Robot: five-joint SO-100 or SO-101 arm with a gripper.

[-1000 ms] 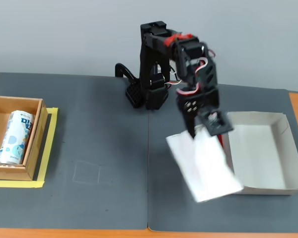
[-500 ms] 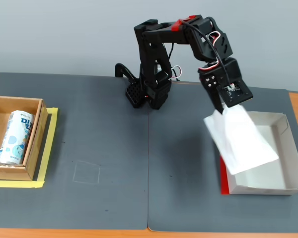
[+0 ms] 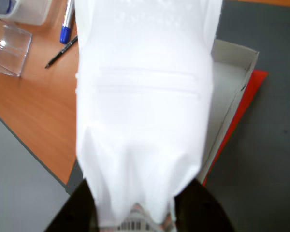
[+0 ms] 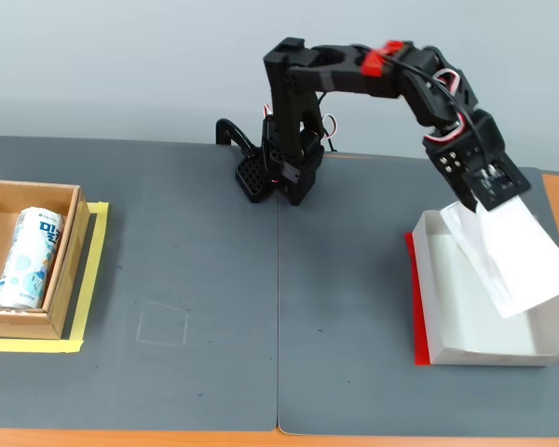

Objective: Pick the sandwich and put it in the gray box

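The sandwich point(image 4: 512, 256) is a long white wrapped package. It hangs tilted in the air over the gray box point(image 4: 447, 307), a shallow pale tray with a red strip on its left edge, at the right of the fixed view. My gripper point(image 4: 480, 207) is shut on the sandwich's upper end. In the wrist view the sandwich point(image 3: 145, 106) fills the middle, with its barcode label at the bottom between my dark fingers point(image 3: 198, 208). The gray box's wall point(image 3: 232, 82) shows behind it on the right.
A brown cardboard box point(image 4: 61, 279) with a blue-and-white drink can point(image 4: 23, 261) stands at the left on yellow tape. In the wrist view a blue pen point(image 3: 66, 24), a pencil point(image 3: 61, 51) and a clear plastic case point(image 3: 7, 48) lie on the wooden desk beyond the mat.
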